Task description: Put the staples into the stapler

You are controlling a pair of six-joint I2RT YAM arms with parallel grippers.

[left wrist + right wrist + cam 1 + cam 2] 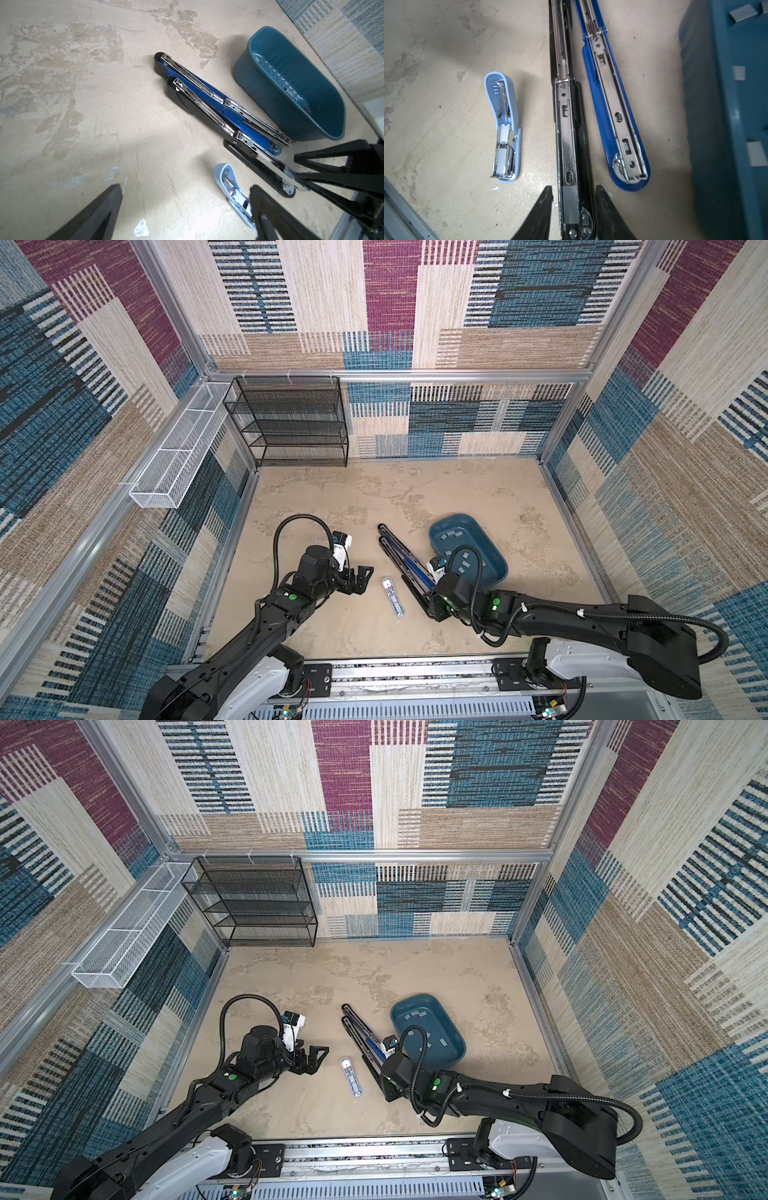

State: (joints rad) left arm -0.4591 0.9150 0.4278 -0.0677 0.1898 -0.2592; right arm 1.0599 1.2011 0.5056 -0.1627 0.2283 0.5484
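Note:
A long black stapler (566, 128) lies opened flat on the table, with a blue stapler (614, 116) beside it, also open. One grey strip of staples (570, 204) rests in the black stapler's metal channel at its near end. My right gripper (574, 187) is open, a finger on each side of that end, touching neither strip nor stapler. More staples (451, 536) lie loose in the teal bin (498, 568). My left gripper (361, 578) hangs open and empty left of a small light-blue stapler (392, 597), which is also open.
The teal bin (716, 104) stands right next to the blue stapler, on its right. A black mesh shelf (291, 423) and a white mesh basket (174, 456) are at the back left. An aluminium rail (374, 672) runs along the front edge.

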